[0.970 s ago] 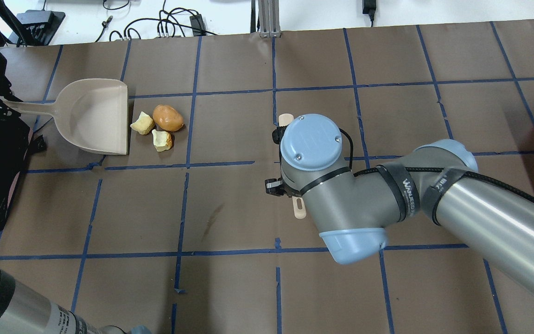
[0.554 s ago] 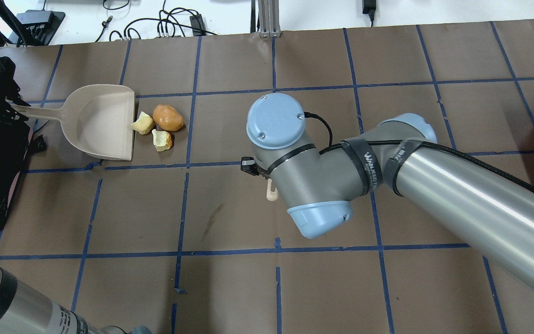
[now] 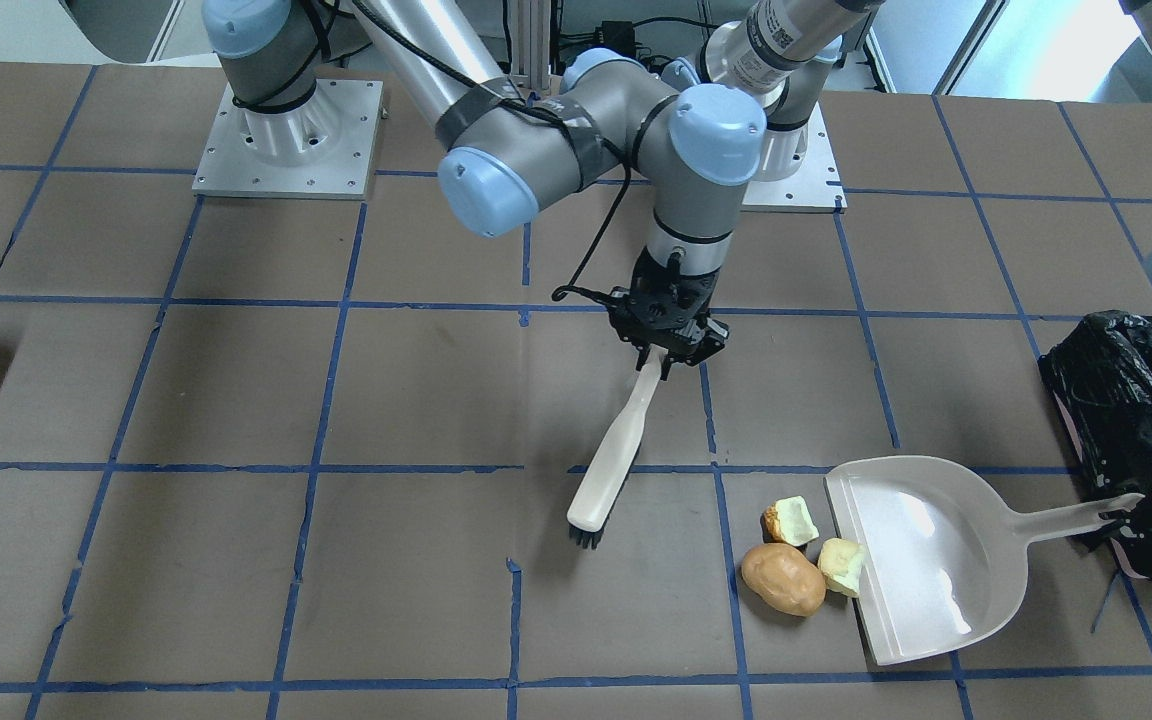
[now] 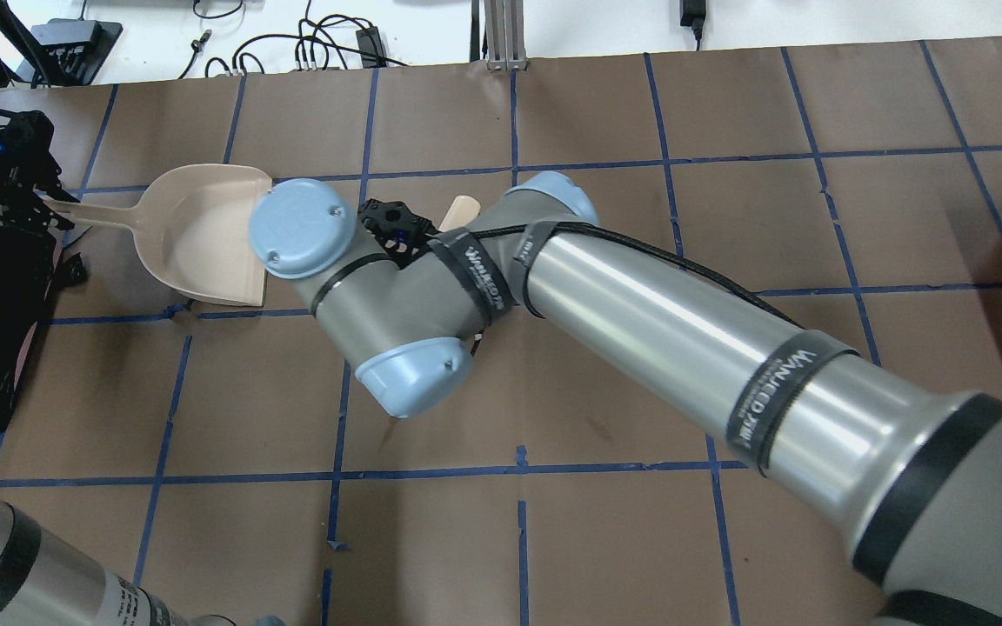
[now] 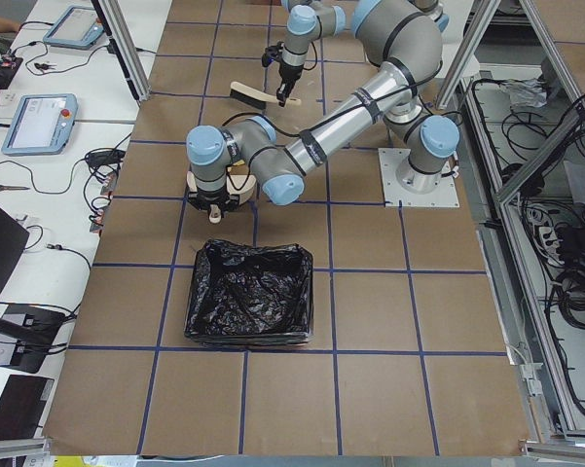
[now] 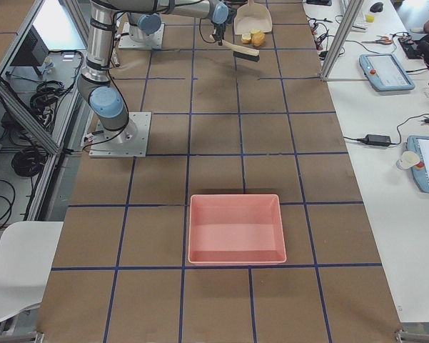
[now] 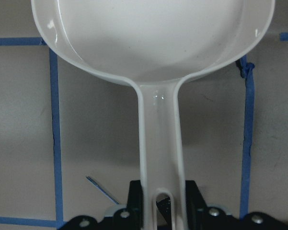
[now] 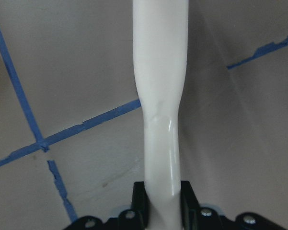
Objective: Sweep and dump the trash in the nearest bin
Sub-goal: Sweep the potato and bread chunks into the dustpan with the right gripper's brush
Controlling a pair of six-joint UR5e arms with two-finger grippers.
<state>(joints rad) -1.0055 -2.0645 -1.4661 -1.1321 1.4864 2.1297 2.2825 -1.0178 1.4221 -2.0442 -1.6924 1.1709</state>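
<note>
Worktop of brown paper, gridded with blue tape, carries everything. At its end on the robot's left sits the bin, lined with a crinkled black bag. The beige dustpan is tilted, its handle tip clamped in the left end effector just beside the bin. The white brush slants down from the right end effector — closed on its handle — bristles apart from the trash. That trash lies at the dustpan's open lip — a brown bun, a pale chunk touching the lip, a second chunk just beside it.
</note>
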